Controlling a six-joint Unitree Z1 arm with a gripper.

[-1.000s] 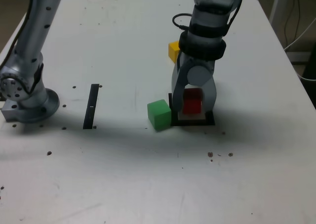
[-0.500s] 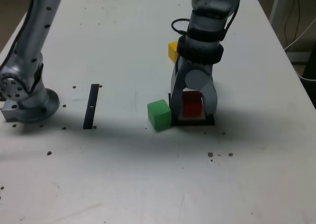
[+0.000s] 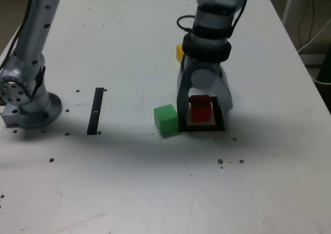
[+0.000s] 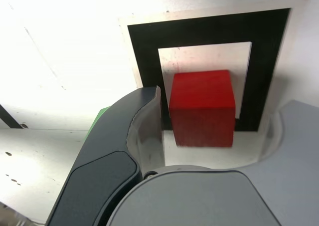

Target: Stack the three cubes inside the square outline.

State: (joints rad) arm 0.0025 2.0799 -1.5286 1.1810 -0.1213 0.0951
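Note:
The red cube [image 3: 200, 110] [image 4: 202, 106] rests on the white centre of the square outline [image 3: 220, 126] [image 4: 144, 51], toward one side of it. My gripper [image 3: 204, 107] [image 4: 222, 104] stands open astride the red cube. One finger is close beside it and the other is well clear. The green cube [image 3: 166, 120] sits on the table just off the outline, on the exterior view's left. In the wrist view only a sliver of the green cube [image 4: 97, 120] shows behind a finger. The yellow cube [image 3: 180, 52] lies farther back, partly hidden by the arm.
A narrow black strip [image 3: 95, 110] lies on the table at the exterior view's left, near the arm's round base [image 3: 28, 107]. Small dark specks dot the white table [image 3: 129, 182]. A cable loops at the wrist.
The jaws have spread apart and let go of the red cube, which now sits in the outline. The gripper has lifted slightly.

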